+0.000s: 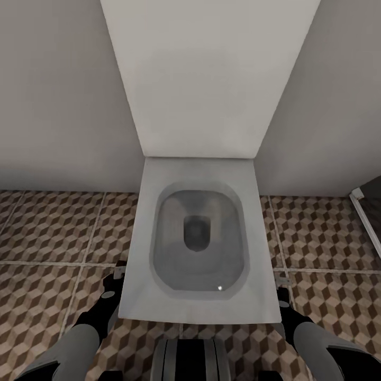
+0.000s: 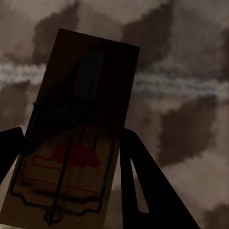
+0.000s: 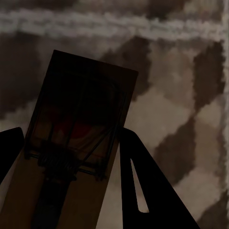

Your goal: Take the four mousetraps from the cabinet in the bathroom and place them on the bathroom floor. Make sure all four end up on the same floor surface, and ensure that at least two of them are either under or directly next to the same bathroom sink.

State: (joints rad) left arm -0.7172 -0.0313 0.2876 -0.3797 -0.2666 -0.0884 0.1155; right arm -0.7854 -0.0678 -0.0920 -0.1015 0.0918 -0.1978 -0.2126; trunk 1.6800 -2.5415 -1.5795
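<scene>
Left gripper (image 2: pixel 71 186) clamped on a flat wooden mousetrap (image 2: pixel 76 129) with dark wire and red mark. Right gripper (image 3: pixel 71 186) likewise grips a second wooden mousetrap (image 3: pixel 78 129). Cube-patterned brown-beige tile floor (image 1: pixel 47 227) beyond both.

I hold both grey-and-black arms low and forward. My left gripper (image 2: pixel 67 176) has its two dark fingers (image 2: pixel 143 186) clamped on a flat wooden mousetrap (image 2: pixel 78 129); my right gripper (image 3: pixel 67 176) likewise grips a second wooden mousetrap (image 3: pixel 76 143).
</scene>
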